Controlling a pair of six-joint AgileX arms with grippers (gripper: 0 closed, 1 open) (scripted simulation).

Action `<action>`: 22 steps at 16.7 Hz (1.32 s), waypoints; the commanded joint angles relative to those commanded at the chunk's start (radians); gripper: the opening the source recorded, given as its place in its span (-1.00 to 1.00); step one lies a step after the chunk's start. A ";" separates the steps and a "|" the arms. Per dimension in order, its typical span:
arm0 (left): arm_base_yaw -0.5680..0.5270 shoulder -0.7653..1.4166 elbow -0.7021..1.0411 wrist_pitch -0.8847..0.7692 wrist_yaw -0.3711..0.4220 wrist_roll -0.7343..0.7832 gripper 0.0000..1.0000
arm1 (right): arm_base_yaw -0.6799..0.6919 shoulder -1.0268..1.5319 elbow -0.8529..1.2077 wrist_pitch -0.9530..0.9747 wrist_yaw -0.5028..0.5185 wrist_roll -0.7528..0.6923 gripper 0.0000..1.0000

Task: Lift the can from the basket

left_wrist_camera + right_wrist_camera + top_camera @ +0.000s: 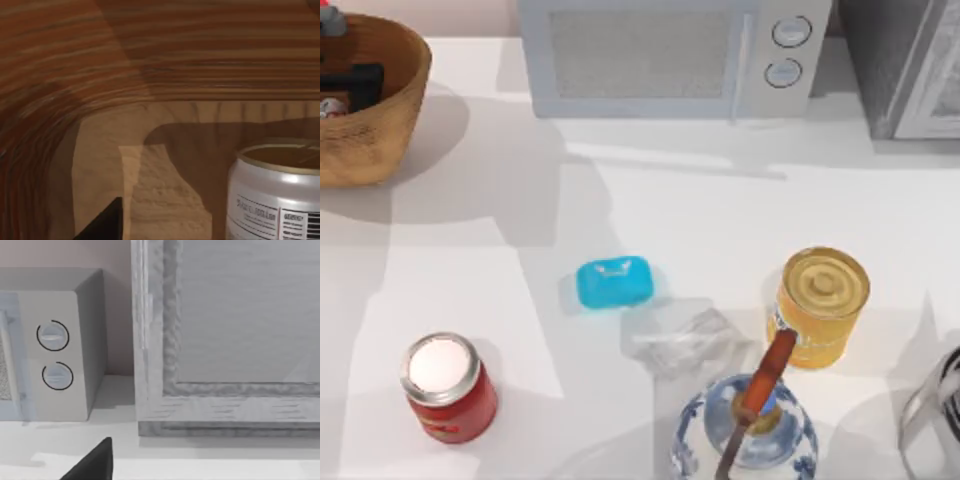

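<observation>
Can (pixel 275 192) upright on the floor of the basket (pixel 150 60), just beside the left gripper (pixel 350 85), which is down inside the basket at the table's far left; jaw state: cannot tell. Right arm (pixel 935 405) parked at the near right edge.

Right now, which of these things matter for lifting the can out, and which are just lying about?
In the job: the can, the basket, the left pincer inside it.

Lying about: red can, yellow can, blue soap, microwave, patterned vase.
</observation>
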 joint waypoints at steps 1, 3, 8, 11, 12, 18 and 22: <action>0.000 0.000 0.000 0.000 0.000 0.000 0.85 | 0.000 0.000 0.000 0.000 0.000 0.000 1.00; 0.000 0.000 0.000 0.000 0.000 0.000 0.55 | 0.000 0.000 0.000 0.000 0.000 0.000 1.00; 0.000 0.000 0.000 0.000 0.000 0.000 -0.21 | 0.000 0.000 0.000 0.000 0.000 0.000 1.00; 0.000 0.000 0.000 0.000 0.000 0.000 -0.66 | 0.000 0.000 0.000 0.000 0.000 0.000 1.00; 0.000 0.000 0.000 0.000 0.000 0.000 -0.81 | 0.000 0.000 0.000 0.000 0.000 0.000 1.00; 0.000 0.000 0.000 0.000 0.000 0.000 -1.00 | 0.000 0.000 0.000 0.000 0.000 0.000 1.00; 0.001 -0.038 0.000 -0.002 -0.003 -0.004 -1.00 | 0.000 0.000 0.000 0.000 0.000 0.000 1.00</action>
